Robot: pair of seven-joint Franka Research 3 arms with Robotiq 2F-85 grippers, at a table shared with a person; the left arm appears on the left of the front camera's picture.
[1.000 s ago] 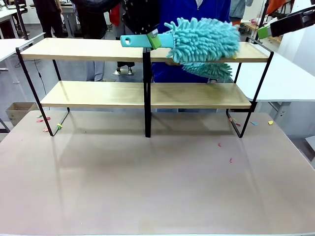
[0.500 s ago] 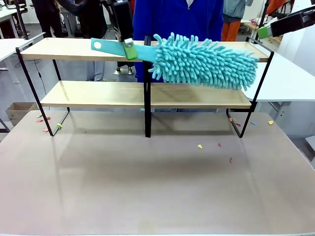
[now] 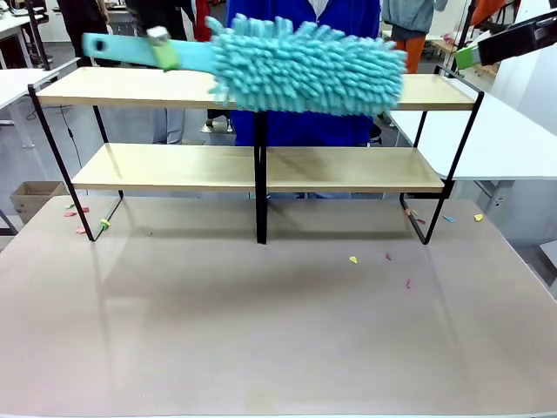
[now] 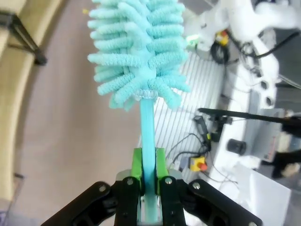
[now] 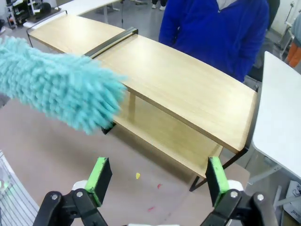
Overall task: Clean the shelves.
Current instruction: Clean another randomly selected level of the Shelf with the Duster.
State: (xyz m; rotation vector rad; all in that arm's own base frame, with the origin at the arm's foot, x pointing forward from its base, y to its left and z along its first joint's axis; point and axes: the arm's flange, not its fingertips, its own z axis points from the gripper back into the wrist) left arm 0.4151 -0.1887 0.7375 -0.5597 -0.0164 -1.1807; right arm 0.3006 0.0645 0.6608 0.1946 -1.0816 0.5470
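1. Over the last second our duster (image 3: 305,65) has swung from low at the right end of the shelves (image 3: 174,167), where its head hung between the 2 boards, up and leftward. Its fluffy head now lies level in front of the top board, across the central post (image 3: 260,174).
2. We judge that the right-hand stretch has had its pass and that the sweep is moving toward the left half of the top board. A yellow scrap (image 3: 352,259) that was not on the tabletop (image 3: 261,331) 1 second ago lies there now, likely debris knocked off the shelves.
3. Our left gripper (image 4: 149,181) is clamped on the duster's turquoise handle. In the left wrist view the green pads (image 4: 137,165) press the handle from both sides, and the head stands well beyond the fingertips.
4. Our right gripper (image 5: 155,176) hovers with its fingers wide apart and nothing between them. It looks down on the right end of the shelves, well clear of the boards.
5. The shelves stand at the far side of the table, nearly spanning it. A person in blue (image 3: 305,131) stands just behind them.
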